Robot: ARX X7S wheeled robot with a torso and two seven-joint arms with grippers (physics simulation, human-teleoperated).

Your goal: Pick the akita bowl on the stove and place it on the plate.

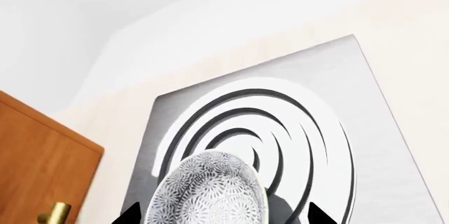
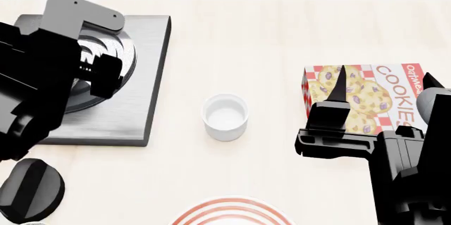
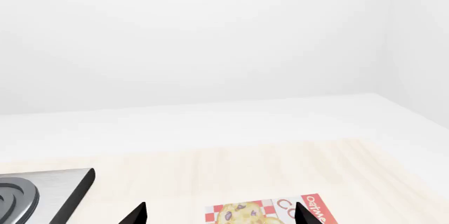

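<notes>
The akita bowl (image 1: 210, 192), white with a dense grey speckled pattern, sits on the black rings of the grey stove (image 1: 365, 92). My left gripper (image 1: 224, 216) is open, one fingertip on each side of the bowl with gaps between. In the head view my left arm (image 2: 42, 77) hangs over the stove (image 2: 144, 82) and hides the bowl. The red-ringed plate (image 2: 233, 214) shows at the near edge of the table. My right gripper (image 2: 384, 85) is open and empty above the cookie box.
A plain white cup (image 2: 225, 116) stands between stove and cookie box. A cookie box (image 2: 366, 98) lies at the right, also under the right gripper (image 3: 221, 214). The round black knob (image 2: 31, 188) lies near the stove's front. A wooden door (image 1: 42, 166) stands beside the counter.
</notes>
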